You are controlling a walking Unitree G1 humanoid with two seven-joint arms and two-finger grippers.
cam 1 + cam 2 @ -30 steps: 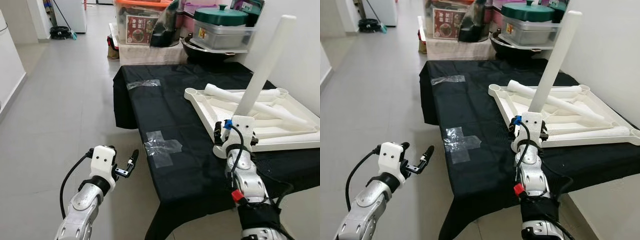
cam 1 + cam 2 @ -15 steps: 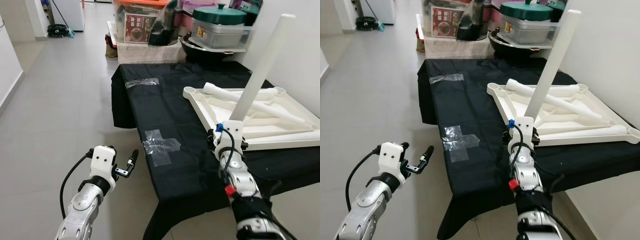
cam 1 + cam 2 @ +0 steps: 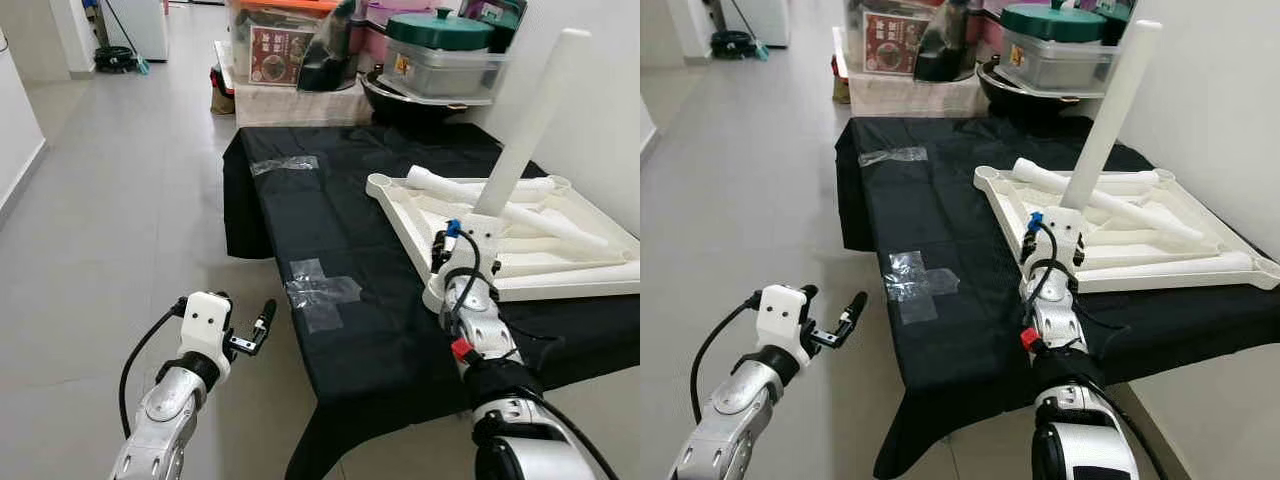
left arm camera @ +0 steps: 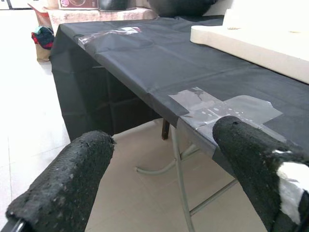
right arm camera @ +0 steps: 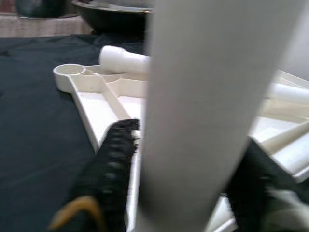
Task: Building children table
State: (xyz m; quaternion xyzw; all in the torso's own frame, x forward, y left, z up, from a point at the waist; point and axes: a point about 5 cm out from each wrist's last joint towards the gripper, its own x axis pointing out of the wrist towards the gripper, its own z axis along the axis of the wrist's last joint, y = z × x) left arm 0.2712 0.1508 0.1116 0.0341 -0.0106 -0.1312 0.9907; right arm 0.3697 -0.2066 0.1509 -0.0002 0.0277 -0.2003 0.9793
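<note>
**First leg at its corner, not gripped just now**

You are early in the build. The white tabletop (image 3: pixel 560 240) lies upside down on the black-covered table (image 3: pixel 330 200), its ribbed underside facing up, near the wall. Several loose legs (image 3: pixel 470 190) lie inside its frame, and one leg stands up at the near-left corner. The round corner socket (image 3: pixel 380 184) at the far near-side corner is empty. What is left, by my judgement: get to where every leg stands in a corner socket, then turn the table over.

Your right gripper (image 3: pixel 1058 240) is open around the lower part of one white leg (image 3: pixel 528 120), which points up and leans toward the wall. In the right wrist view the black fingers (image 5: pixel 108 164) sit on either side of the tube, not closed on it. The gripper hovers at the tabletop's near corner; I cannot tell whether the leg's foot end is touching the socket there.

Your left gripper (image 3: pixel 255 330) hangs out over the floor, well apart from the table edge, its fingers (image 4: pixel 67 179) spread wide and holding nothing. Patches of clear tape (image 3: pixel 320 295) lie on the cloth between the two arms.
</note>
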